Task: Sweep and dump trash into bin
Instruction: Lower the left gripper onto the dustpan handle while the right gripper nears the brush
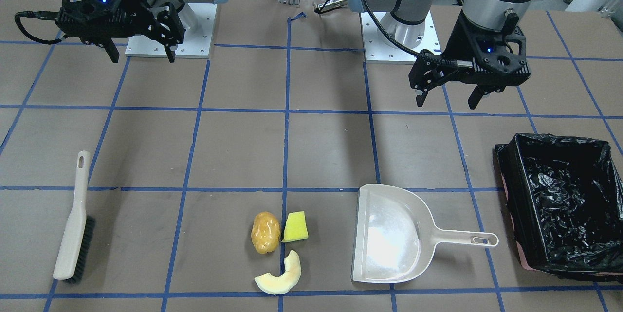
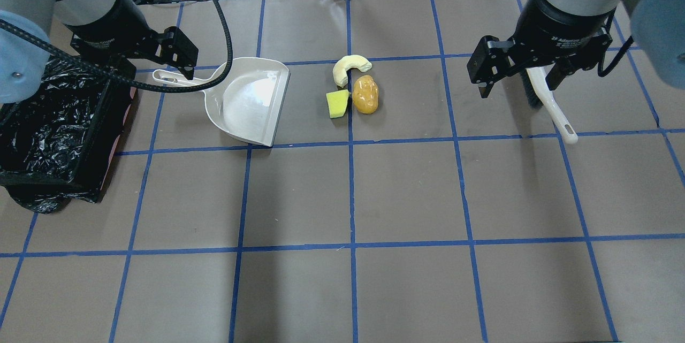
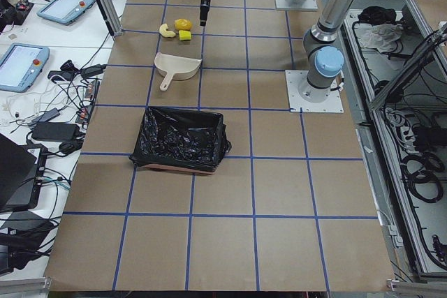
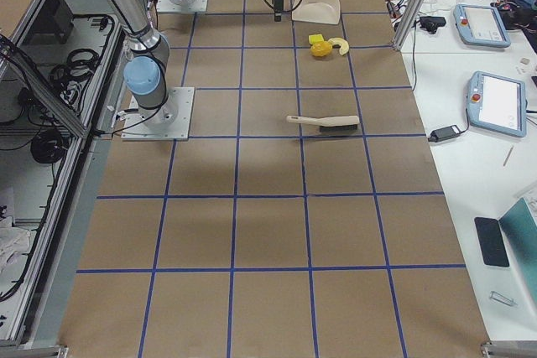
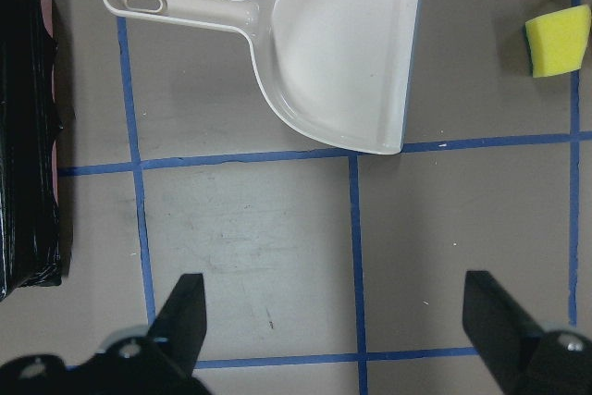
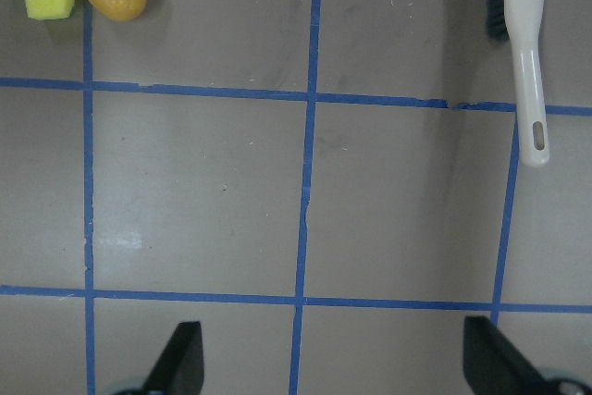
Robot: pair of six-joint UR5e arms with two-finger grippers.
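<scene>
The trash lies in a cluster at the table's far middle: a golden-brown potato, a yellow wedge block and a cream melon slice. The bin, lined with black plastic, stands at the robot's left end. My left gripper is open and empty, hovering above the table between its base and the beige dustpan. My right gripper is open and empty, hovering near its base, short of the brush. The left wrist view shows the dustpan ahead of the open fingers.
The dustpan lies flat between the trash and the bin, its mouth facing the trash and its handle toward the bin. The brush lies flat at the robot's right, its handle pointing toward the robot. Blue tape lines grid the brown table.
</scene>
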